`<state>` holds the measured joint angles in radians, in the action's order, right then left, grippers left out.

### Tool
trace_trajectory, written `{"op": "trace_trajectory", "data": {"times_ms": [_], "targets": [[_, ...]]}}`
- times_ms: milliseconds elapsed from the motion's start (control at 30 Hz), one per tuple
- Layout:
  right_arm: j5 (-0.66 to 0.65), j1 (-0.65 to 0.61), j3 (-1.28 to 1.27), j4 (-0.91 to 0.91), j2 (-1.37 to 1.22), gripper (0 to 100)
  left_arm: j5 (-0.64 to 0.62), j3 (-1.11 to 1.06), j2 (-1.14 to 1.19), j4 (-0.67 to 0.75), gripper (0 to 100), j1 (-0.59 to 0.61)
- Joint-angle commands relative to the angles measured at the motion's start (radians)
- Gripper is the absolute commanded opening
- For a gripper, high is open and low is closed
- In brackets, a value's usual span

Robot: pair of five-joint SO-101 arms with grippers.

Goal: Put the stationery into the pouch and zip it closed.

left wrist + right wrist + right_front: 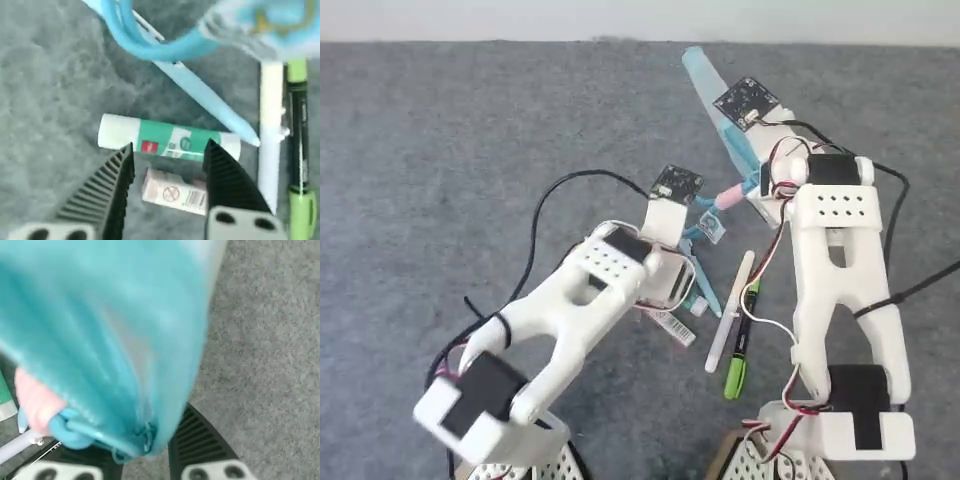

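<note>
A grey, felt-like table (440, 150) carries the things, all gathered in the lower middle of the high view. A white pen (732, 310) lies slantwise with a green marker (739, 350) just beside it on the right. Left of them lies a light blue pen (708, 292). Its tip is near a green-and-white glue stick (167, 140), and a small barcoded box (670, 325) lies just beside that stick.

Likely a robotics lab: white servo arms (840, 260) on a grey felt-covered table (440, 150), bare wall (520, 20) behind.
</note>
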<state>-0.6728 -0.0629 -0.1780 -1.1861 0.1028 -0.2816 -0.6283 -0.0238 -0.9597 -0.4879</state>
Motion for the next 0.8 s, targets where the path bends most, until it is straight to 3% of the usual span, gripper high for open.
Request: {"op": "trace_trajectory", "data": {"times_ms": [0, 133, 567, 767], "targets": [[0.014, 0.016, 0.002, -0.004, 0.018, 0.7, -0.095, 0.111, 0.032, -0.066, 22, -0.003], [0.014, 0.018, 0.002, -0.002, 0.018, 0.7, -0.124, 0.119, 0.077, -0.069, 27, 0.020], [-0.044, 0.025, 0.002, -0.004, 0.018, 0.7, -0.124, 0.122, 0.218, -0.063, 27, 0.043], [-0.092, 0.076, 0.020, -0.010, 0.018, 0.7, -0.121, 0.176, 0.250, -0.060, 14, 0.107]]}}
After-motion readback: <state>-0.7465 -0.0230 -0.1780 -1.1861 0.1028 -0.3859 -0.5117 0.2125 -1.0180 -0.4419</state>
